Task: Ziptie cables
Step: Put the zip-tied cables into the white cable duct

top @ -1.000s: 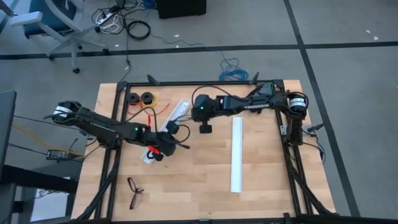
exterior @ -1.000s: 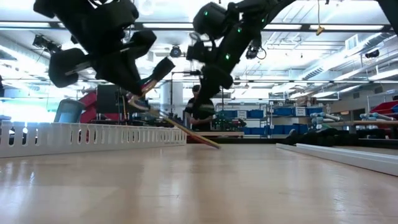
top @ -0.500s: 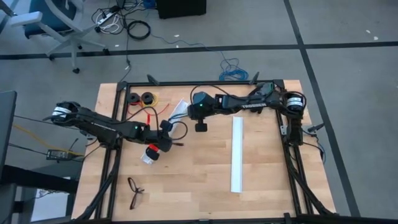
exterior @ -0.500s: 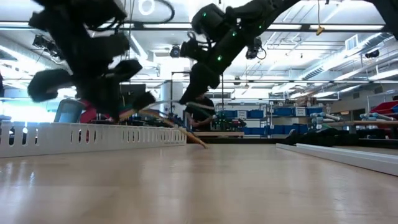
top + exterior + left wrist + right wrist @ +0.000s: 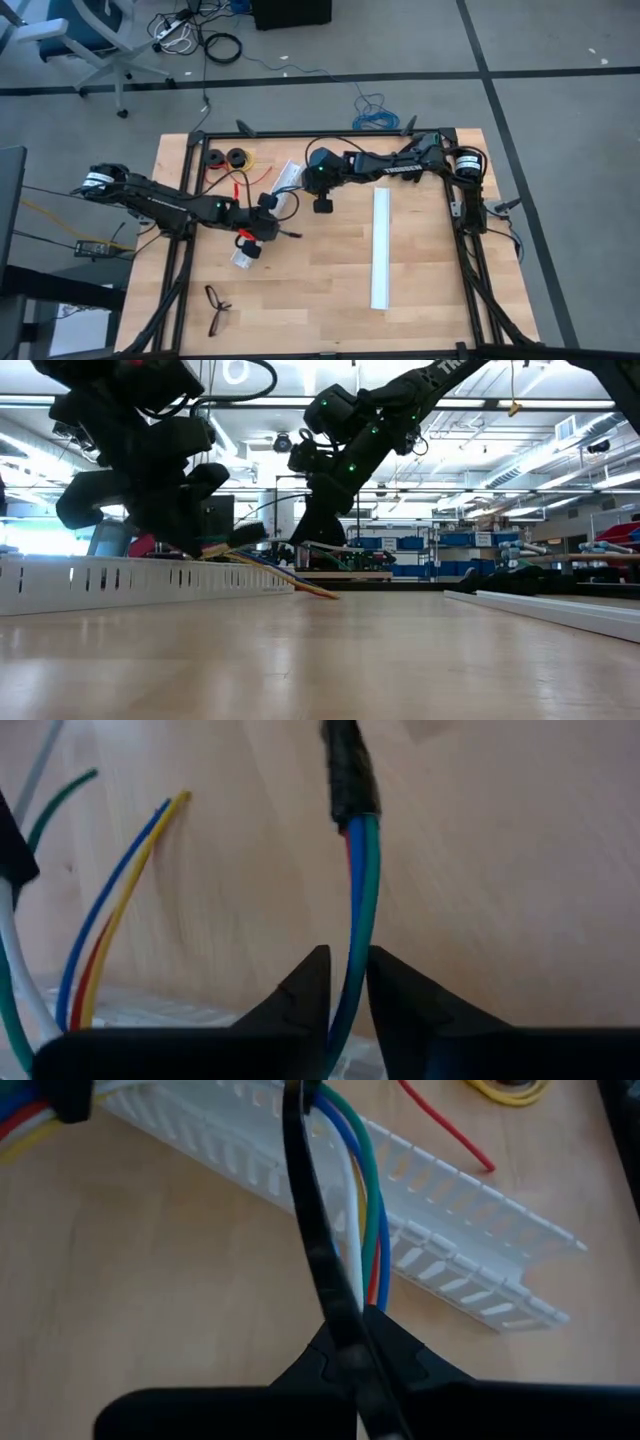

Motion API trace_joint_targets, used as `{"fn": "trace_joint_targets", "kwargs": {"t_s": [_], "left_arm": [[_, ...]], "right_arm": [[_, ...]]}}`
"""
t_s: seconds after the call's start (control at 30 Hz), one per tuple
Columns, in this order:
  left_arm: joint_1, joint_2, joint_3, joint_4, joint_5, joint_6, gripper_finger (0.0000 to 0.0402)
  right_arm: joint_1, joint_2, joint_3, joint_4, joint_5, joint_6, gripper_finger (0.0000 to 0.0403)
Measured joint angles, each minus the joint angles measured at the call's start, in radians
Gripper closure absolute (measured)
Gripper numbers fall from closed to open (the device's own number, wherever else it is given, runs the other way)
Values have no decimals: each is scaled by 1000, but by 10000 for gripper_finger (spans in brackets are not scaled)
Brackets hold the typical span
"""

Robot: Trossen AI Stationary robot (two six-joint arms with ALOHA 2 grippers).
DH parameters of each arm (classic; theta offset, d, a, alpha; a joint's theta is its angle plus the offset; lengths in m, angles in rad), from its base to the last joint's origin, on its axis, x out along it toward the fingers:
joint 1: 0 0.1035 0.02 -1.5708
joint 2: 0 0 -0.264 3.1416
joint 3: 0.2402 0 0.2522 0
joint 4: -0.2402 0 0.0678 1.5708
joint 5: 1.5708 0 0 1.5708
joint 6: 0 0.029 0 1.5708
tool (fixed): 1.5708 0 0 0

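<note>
The left tool is sitting low over the wooden table, its two dark fingers slightly parted with the bundle of thin coloured cables running between them; whether they are pinching it cannot be told. The bundle is lying near the table's left middle, beside the white slotted plastic rail. The right tool is clamping tight on the thin black plastic ziptie, which is crossing the cables just over that rail.
</note>
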Motion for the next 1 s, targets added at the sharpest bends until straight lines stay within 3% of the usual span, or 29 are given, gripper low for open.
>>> {"fn": "trace_joint_targets", "kwargs": {"t_s": [0.47,0.73,1.0], "left_arm": [[4,0,5,-22,-2,-72,235],[4,-15,83,-81,-13,-122,218],[4,-95,145,-193,-28,-222,218]], "right_arm": [[0,0,0,8,-22,12,402],[0,0,0,41,13,16,400],[-3,0,0,41,13,8,324]]}}
